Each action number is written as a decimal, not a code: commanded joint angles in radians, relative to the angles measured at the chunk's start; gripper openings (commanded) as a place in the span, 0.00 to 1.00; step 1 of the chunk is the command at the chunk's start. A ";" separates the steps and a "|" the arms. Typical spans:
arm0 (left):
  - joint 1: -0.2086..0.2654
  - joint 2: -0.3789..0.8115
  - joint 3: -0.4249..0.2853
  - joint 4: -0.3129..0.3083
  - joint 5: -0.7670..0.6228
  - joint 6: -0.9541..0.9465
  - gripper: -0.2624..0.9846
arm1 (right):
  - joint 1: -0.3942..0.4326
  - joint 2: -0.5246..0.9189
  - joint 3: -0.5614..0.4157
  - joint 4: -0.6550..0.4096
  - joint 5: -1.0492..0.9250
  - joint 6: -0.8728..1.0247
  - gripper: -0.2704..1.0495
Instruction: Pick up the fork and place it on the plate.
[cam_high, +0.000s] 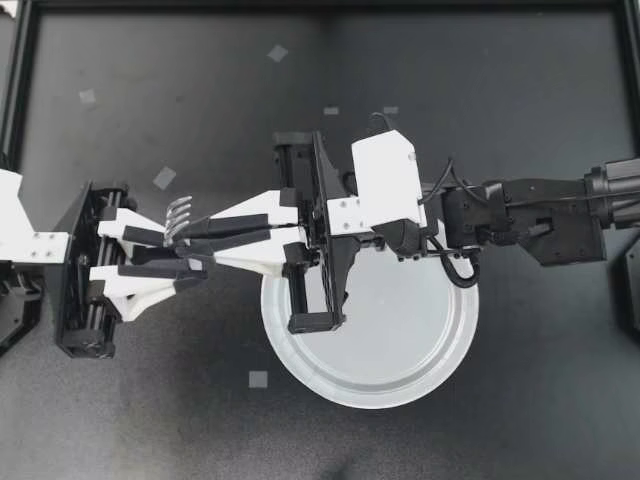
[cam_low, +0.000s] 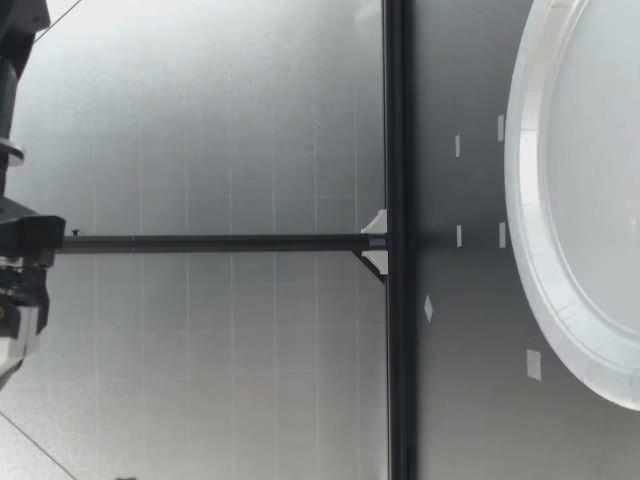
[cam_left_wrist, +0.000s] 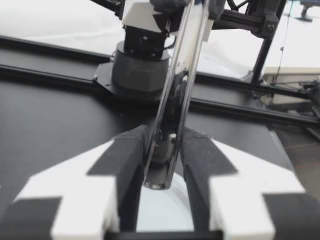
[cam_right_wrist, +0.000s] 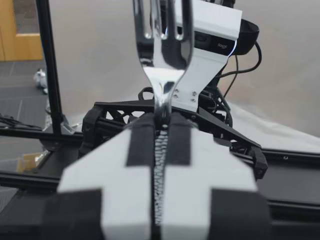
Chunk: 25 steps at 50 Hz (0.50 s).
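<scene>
A silver fork hangs in the air over the dark table, to the left of the white plate. My right gripper reaches in across the plate and is shut on the fork's neck, with the tines pointing away from it. My left gripper meets it head on. In the left wrist view a shiny length of the fork stands between the black pads, which are closing in on both its sides. A bit of the plate shows underneath. The low view shows part of the plate.
Small tape squares dot the table. A black frame borders it, with a rail at the far side. The left arm's wrist camera faces my right gripper at close range.
</scene>
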 joint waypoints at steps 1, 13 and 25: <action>0.002 -0.008 -0.011 0.015 0.012 0.003 0.41 | -0.006 -0.029 -0.012 -0.002 -0.009 -0.002 0.13; 0.002 -0.009 -0.011 0.017 0.015 -0.003 0.23 | -0.015 -0.020 -0.014 0.000 -0.011 0.003 0.13; 0.000 -0.014 -0.015 0.015 0.035 -0.011 0.23 | -0.017 -0.015 -0.002 0.000 0.012 0.003 0.39</action>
